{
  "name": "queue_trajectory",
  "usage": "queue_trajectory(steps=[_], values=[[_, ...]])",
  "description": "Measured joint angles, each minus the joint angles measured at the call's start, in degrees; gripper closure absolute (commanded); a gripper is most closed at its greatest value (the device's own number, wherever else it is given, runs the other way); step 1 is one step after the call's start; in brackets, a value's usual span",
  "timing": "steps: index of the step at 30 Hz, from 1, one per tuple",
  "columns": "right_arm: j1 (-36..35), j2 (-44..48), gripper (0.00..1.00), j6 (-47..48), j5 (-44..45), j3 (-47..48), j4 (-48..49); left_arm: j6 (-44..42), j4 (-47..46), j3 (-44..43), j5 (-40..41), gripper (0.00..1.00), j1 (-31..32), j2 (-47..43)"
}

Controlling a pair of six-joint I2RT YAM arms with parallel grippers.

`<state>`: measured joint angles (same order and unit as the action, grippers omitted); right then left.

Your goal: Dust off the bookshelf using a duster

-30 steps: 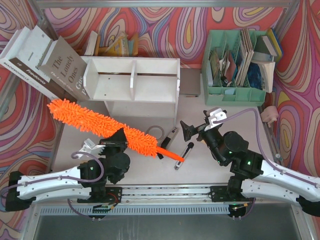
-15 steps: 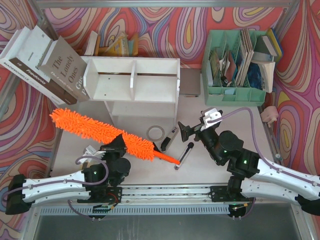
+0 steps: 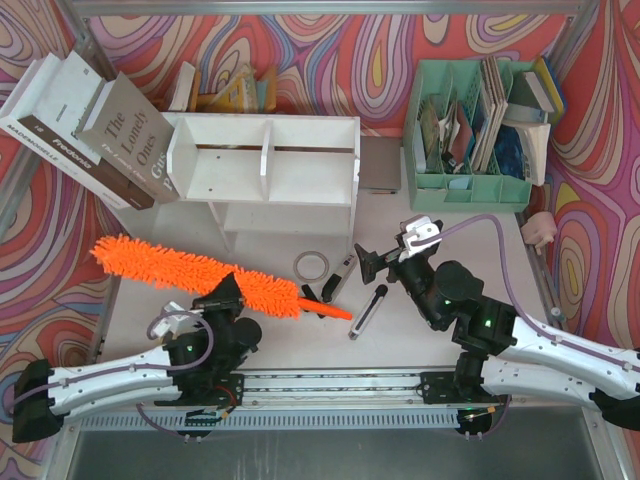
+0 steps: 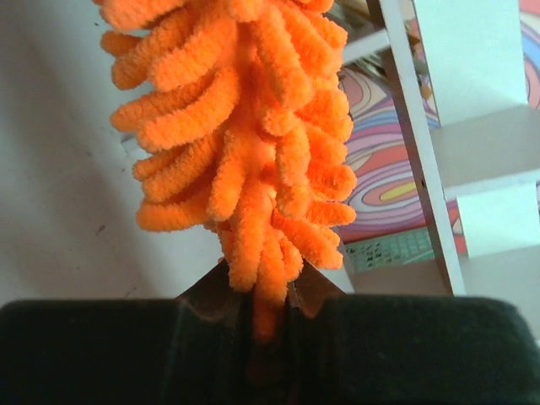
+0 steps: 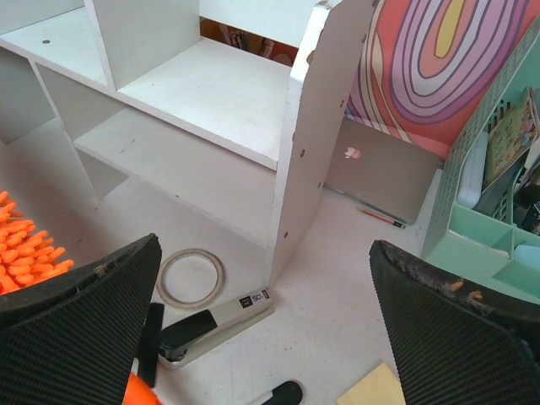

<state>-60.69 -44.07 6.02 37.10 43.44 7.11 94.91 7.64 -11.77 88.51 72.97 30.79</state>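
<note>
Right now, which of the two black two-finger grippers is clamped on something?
The left gripper: its jaws pinch the fluffy head of the long bright-orange microfiber duster. The right gripper stands wide open, holding nothing.

The left gripper (image 3: 226,293) grips the orange duster (image 3: 180,266), which slants over the tabletop (image 3: 290,345) before the white bookshelf (image 3: 300,160); the right gripper (image 3: 374,263) stands wide apart, holding nothing.
</note>
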Motion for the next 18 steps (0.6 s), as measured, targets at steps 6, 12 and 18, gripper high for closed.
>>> queue_trajectory(steps=[6, 12, 18], values=[[0.0, -0.4, 0.01, 0.0, 0.0, 0.0, 0.0, 17.1, 18.1, -0.3, -3.0, 0.99, -4.8, 6.1], [0.0, -0.7, 0.01, 0.0, 0.0, 0.0, 0.0, 23.8, 25.6, -0.7, -6.4, 1.00, -4.9, 14.9], [0.0, -0.9, 0.01, 0.0, 0.0, 0.0, 0.0, 23.8, 22.8, 2.1, -8.0, 0.73, -4.9, 15.4]])
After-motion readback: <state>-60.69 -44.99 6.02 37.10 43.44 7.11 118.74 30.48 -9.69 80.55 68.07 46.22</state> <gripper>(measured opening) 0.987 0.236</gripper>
